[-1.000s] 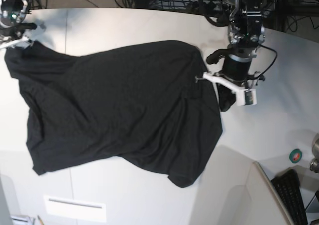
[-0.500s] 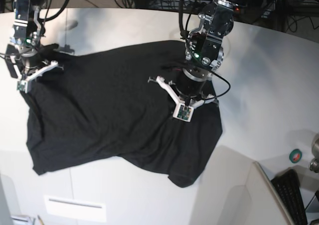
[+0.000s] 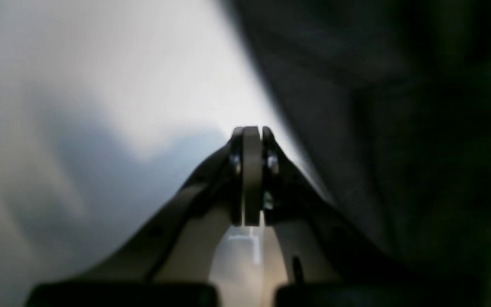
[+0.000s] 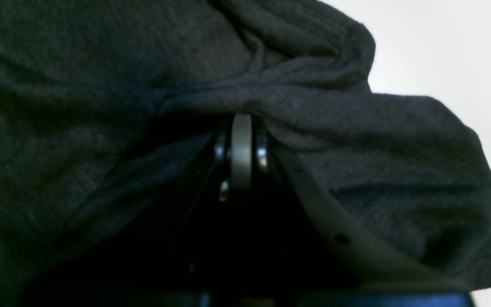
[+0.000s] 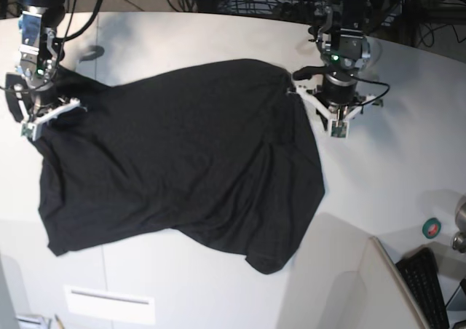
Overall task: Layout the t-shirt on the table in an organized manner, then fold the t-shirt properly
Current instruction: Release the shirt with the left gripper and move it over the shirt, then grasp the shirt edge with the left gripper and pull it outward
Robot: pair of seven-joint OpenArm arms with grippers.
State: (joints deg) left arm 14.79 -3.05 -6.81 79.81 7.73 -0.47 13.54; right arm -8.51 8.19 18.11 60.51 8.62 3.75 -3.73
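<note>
The black t-shirt (image 5: 182,154) lies spread out with some wrinkles on the white table (image 5: 408,161); no print shows. My right gripper (image 5: 36,102) sits at the shirt's upper left corner. In the right wrist view this gripper (image 4: 241,117) is shut on a bunched fold of the t-shirt (image 4: 100,64). My left gripper (image 5: 331,109) stands just off the shirt's upper right edge. The left wrist view shows it (image 3: 252,132) shut with nothing in it, over bare table (image 3: 100,85), with the t-shirt (image 3: 399,128) close on its right.
A green tape roll (image 5: 431,228) and a black keyboard (image 5: 429,285) lie at the lower right, past a raised white panel edge (image 5: 378,271). Cables and equipment (image 5: 291,1) crowd the table's far edge. A white label (image 5: 109,303) is near the front.
My right gripper came down onto the shirt's upper left corner and shut on the fabric. My left arm swung over the shirt's middle, then back out beside its upper right edge.
</note>
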